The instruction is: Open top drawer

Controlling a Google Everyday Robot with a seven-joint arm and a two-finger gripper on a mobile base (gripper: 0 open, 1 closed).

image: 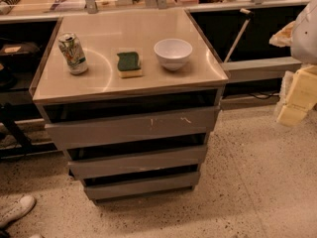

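"So, where have you got the pincer (296,100) parked?"

"Off past the bench's (124,86) right edge, well apart from it, hanging well above drawer height. I'd guess it sits out there so nothing blocks my view of the fronts. It's spread wide open. It's pinching nothing that I can see."

"And the top drawer (133,128)?"

"Straight under the bench's front edge. It's the tallest of the three grey fronts, with white scuffs right of centre, and it looks shut or close to it. There's no handle, so the dark slot between the front edge and the drawer's top lip is my way in. I reckon I have to hook behind that lip and pull straight toward the camera."

"Anything on top that worries you?"

"Not much. The can (73,52) stands upright near the left edge, the sponge (129,64) lies mid-bench, and the white bowl (173,53) sits toward the right edge. All three are set back from the front edge, so they're clear of my reach into the slot. A hard tug could rock the can, though. The two shorter drawers (138,162) below aren't my business. There's also a white shoe (17,209) on the floor off the front-left corner, so I'd pull gently."
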